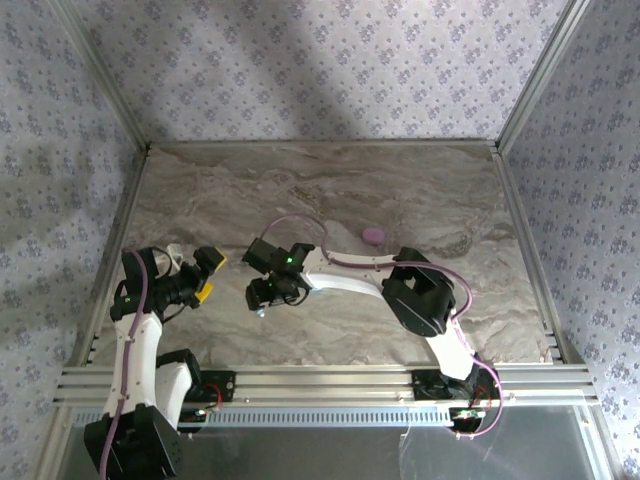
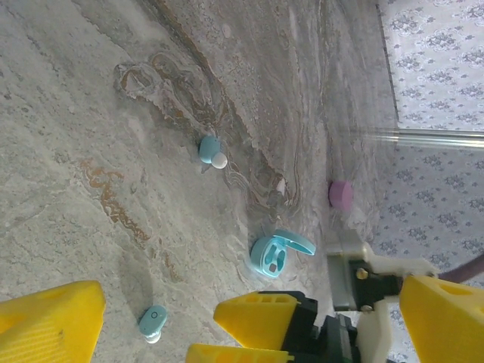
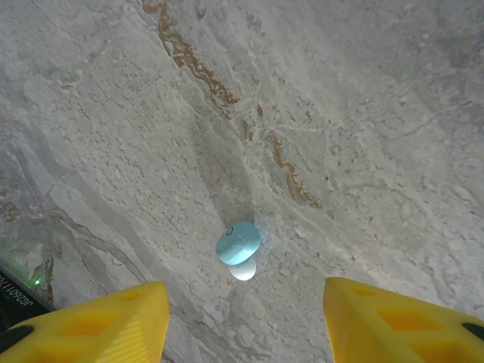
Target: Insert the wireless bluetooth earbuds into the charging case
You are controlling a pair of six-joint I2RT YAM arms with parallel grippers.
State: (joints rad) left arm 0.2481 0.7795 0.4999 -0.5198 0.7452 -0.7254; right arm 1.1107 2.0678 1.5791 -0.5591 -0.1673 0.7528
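Right pincer point(image 3: 242, 302) hangs released over a blue earbud point(image 3: 238, 246). Left pincer point(image 1: 208, 276) is released too, and its cam catches the open charging case point(image 2: 276, 253) ahead.

The marbled surface point(image 2: 91, 113) is carrying an open blue case point(image 2: 278, 253). A pink pod point(image 2: 340, 193) is lying near it. A blue earbud point(image 2: 212, 150) and a second blue earbud point(image 2: 153, 323) are lying well apart.
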